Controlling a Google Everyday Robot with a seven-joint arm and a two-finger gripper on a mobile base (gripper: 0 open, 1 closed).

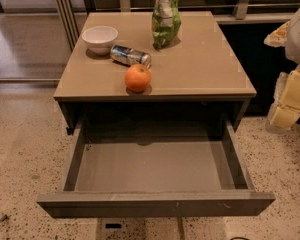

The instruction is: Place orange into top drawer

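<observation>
Nearest to the camera, the drawer (155,204) is sticking far out of the cabinet (200,69). Its flat front is facing the camera, and its grey bottom is showing. It is hanging over a speckled floor (20,149).

Off to the right, my gripper (290,99) is hanging in the air beside the cabinet, at the very edge of the view. It is looking pale yellow and white. It is staying well apart from the orange and is not touching the drawer or the cabinet. It is wide open. I am not seeing anything held in it.

Going farther back, the orange (138,78) is sitting on the tan cabinet top, near the front edge and a little left of the middle. It is resting just above the open drawer, not inside it.

Just behind the orange, a can (130,56) is lying on its side. I cannot tell if the two are touching.

Behind the can and a bit to the left, a white bowl (99,38) is sitting the right way up.

Farthest back, a green bag (165,15) is standing tall near the back edge, to the right of the bowl.
</observation>
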